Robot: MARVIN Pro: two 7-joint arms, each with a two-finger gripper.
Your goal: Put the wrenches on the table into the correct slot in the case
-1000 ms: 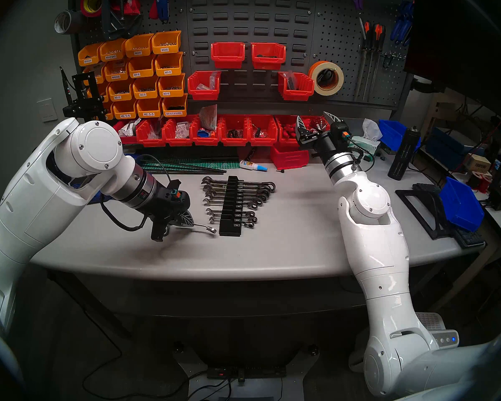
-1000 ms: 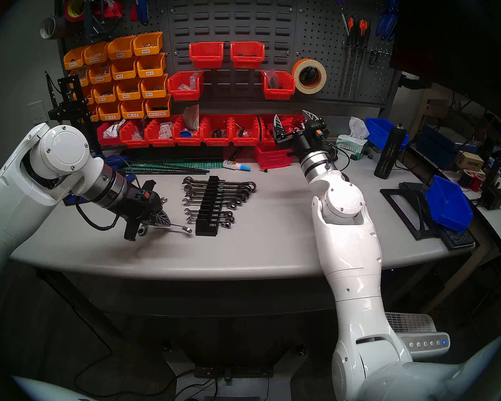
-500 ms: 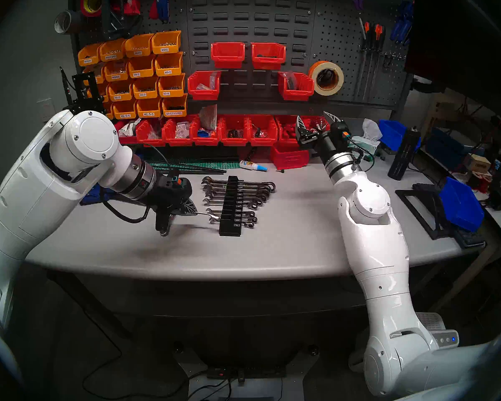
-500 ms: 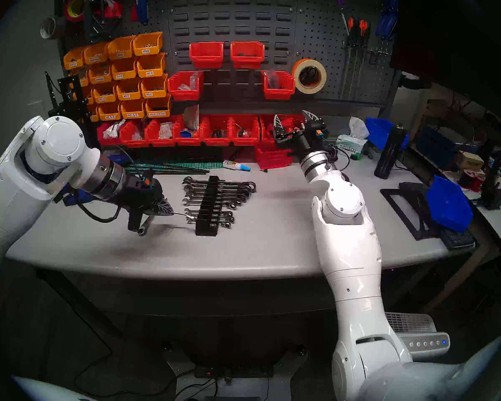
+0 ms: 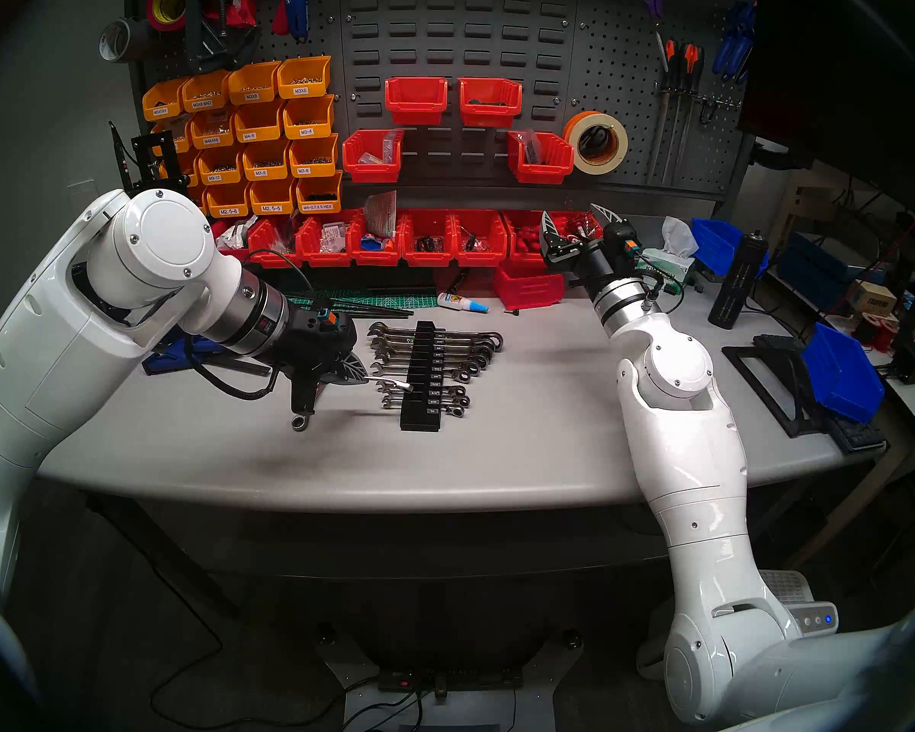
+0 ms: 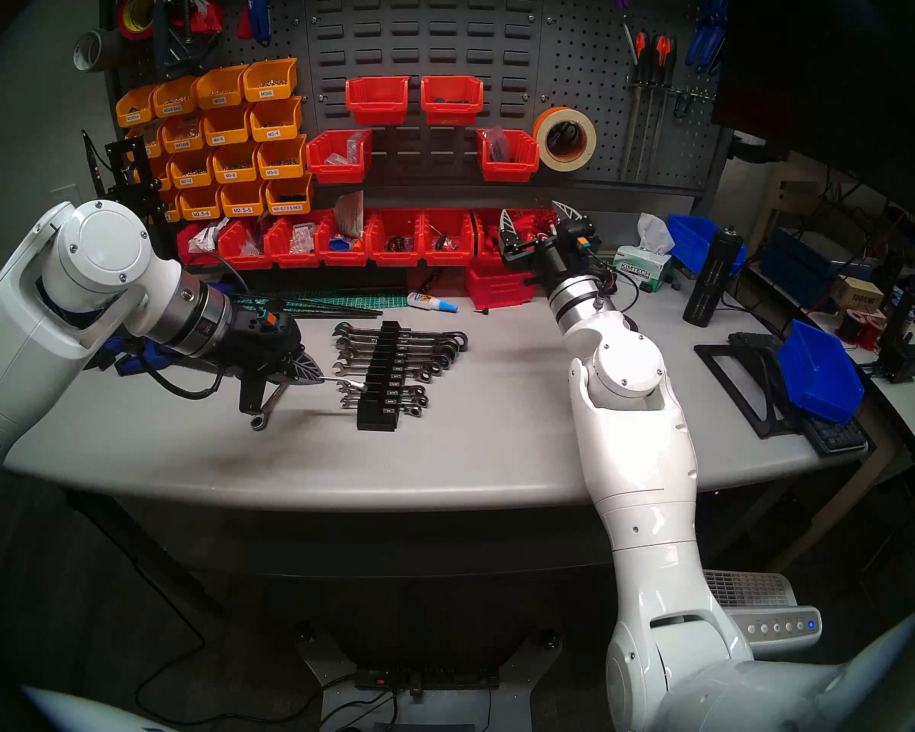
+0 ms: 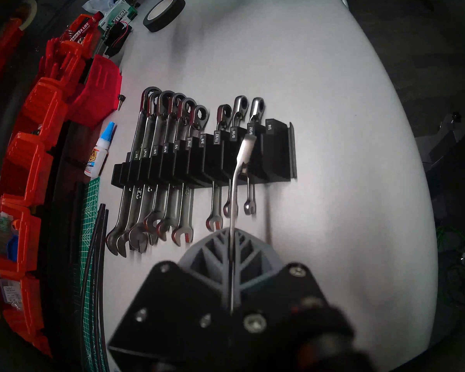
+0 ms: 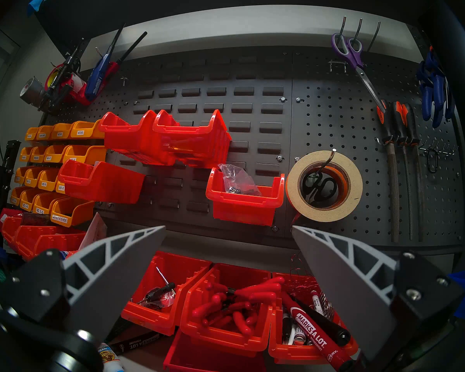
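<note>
While the left gripper (image 5: pixel 357 378) angles down toward the case (image 5: pixel 420 377), clamped on a wrench (image 5: pixel 389 382) whose tip overlaps the rack's left edge — contact unclear — the right gripper (image 5: pixel 577 219) hangs wide apart by the bench's back edge.

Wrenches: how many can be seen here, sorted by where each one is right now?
Racked wrenches in the black rack: 9
Held wrench in the left gripper: 1
Loose wrench lying on the table: 1
Total: 11
</note>
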